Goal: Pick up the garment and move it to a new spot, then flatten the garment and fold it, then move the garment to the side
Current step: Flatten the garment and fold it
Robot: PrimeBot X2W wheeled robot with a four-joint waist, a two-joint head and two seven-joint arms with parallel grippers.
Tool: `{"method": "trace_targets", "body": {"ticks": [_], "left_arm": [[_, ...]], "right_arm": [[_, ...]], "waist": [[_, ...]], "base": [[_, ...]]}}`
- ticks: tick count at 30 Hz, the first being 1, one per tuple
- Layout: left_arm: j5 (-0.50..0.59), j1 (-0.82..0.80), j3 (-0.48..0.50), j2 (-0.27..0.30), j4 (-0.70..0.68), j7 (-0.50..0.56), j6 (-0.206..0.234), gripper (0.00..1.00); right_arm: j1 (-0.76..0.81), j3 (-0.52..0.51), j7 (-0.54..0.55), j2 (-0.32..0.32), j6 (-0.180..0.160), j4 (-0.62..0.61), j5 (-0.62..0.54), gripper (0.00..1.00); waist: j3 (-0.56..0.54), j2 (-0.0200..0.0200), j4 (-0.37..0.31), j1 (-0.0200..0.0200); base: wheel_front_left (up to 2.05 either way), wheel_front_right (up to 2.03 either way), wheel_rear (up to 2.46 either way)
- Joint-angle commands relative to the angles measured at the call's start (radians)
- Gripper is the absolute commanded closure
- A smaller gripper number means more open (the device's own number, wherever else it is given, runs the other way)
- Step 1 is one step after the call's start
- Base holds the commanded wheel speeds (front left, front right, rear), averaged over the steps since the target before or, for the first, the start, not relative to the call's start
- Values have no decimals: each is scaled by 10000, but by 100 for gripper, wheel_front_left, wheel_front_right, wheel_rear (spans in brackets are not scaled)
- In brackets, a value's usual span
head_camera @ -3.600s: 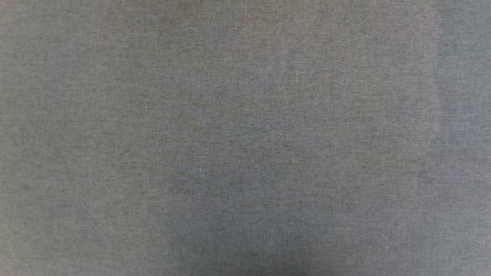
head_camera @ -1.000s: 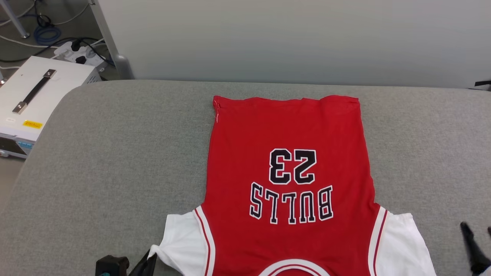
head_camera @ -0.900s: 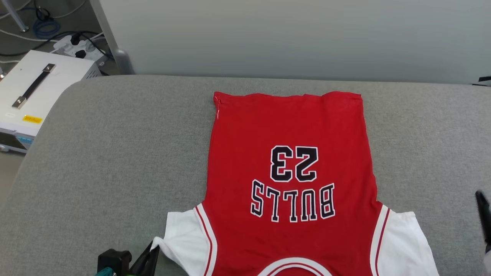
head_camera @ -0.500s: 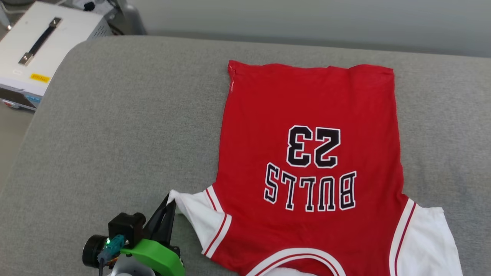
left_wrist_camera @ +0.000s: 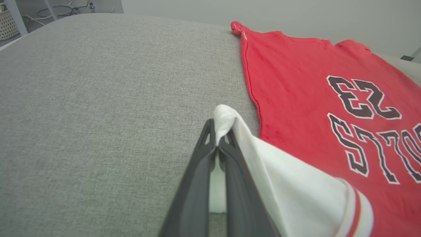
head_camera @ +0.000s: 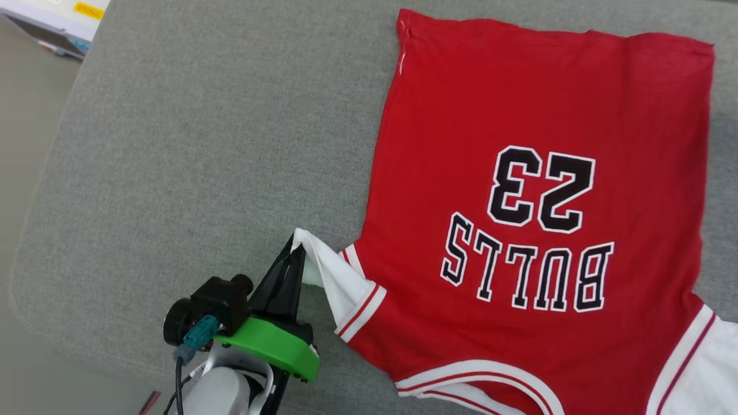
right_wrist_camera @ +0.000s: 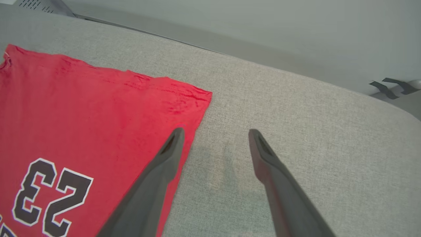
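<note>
Red jersey cloth makes up most of the garment [head_camera: 536,104], which lies spread on a grey woven cushion [head_camera: 190,132] with its neck end toward the robot and its hem at the far side. The head view takes in only part of the layout. The left gripper [head_camera: 296,249] is at the lower left, its jaws pressed together on the tip of the white sleeve [head_camera: 340,282] and lifting that corner into a small peak off the cushion. The corner of a white box [head_camera: 52,14] sits beyond the cushion's edge at the top left. The left wrist view shows the pinch close up: the two dark fingers meet with no gap at the tips, and a fold of white cloth bulges out over them. The right wrist view shows the right gripper [right_wrist_camera: 216,133] with its jaws wide apart and holding nothing, over bare cushion just beside the far hem corner; one finger crosses the red edge in that view, and I cannot tell whether it touches. The body is smooth apart from light puckers along the hem. It carries a black, white-edged "23" [head_camera: 542,187] and "BULLS" [head_camera: 527,271], upside down to the robot. Red-and-white striped trim [head_camera: 360,302] edges the sleeve seam and the neckline [head_camera: 478,369].
</note>
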Motion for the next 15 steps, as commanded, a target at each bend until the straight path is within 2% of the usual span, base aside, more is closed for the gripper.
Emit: {"method": "trace_targets", "body": {"ticks": [1,6,12,15], "left_arm": [[191,-241,104,-157,-41,-59,-125,100],[577,-425,411,-656,-114,-59,-477,100],[988,-530,799,-1171,-180,-59,-866,100],[1137,-546,946,-1341,-170,-59,-1001,100]], "right_arm": [[-388,127,468,-52,-7,167,139,0],[-1209,400,1752,-222,-7,564,-19,0],[-1879,402,1976,-247,-7,1133,-657,0],[-1661,632,2159,-330,-7,1450,-854,0]], "waist": [[1054,0,820,-1],[1692,0,1144,-1],[2314,0,1440,-1],[2444,0,1499,-1]], "base": [[0,0,0],[0,0,0],[0,0,0],[0,0,0]]}}
